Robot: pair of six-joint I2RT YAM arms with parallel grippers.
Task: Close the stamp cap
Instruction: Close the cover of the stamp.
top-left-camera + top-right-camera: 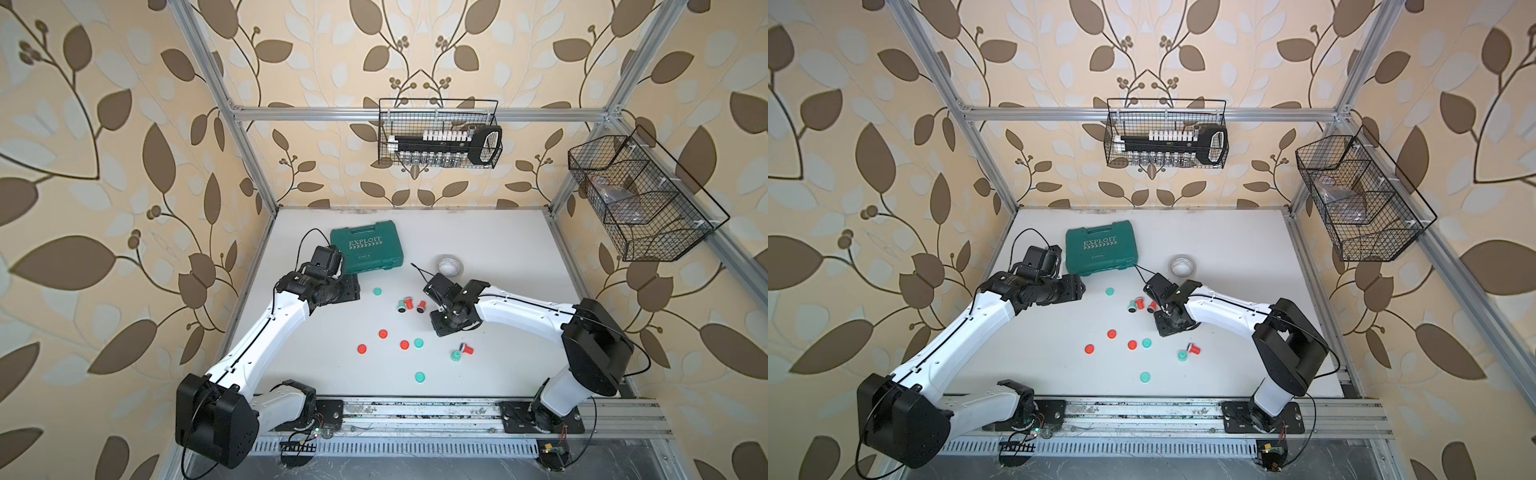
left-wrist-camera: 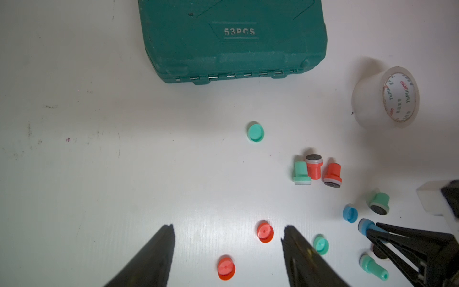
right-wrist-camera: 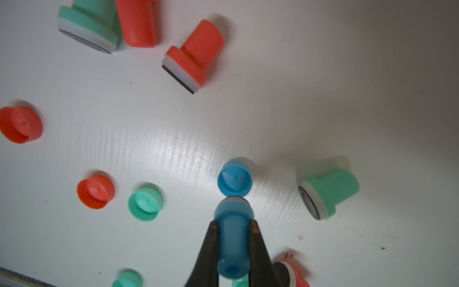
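The desk (image 1: 478, 241) is bare along its left edge, where only the left arm reaches across it. The left claw (image 2: 227, 228) hangs over the desk with its jaws wide apart and nothing in them. A red cap (image 2: 265, 231) shows between its fingers in the left wrist view. Just behind this arm, a closed green case (image 1: 368, 246) lies near the far left corner, with a clear strip between it and the back wall. Loose red and green caps (image 1: 404, 344) are scattered across the middle, one red and one green close side by side. One green cap (image 1: 420, 377) lies alone near the front edge. Three uncapped stamps (image 1: 409, 303) lie bunched together just left of the right claw (image 3: 233, 223), which is clamped on the shaft of the blue stamp (image 3: 232, 243). The stamp's face points at the blue cap (image 3: 234, 180), which lies open side up on the desk just ahead of it. I cannot tell whether the two touch. A green stamp (image 3: 327, 191) lies on its side nearby. A tape roll (image 1: 449, 265) sits behind the claw. Beyond it the desk runs open to the right edge.
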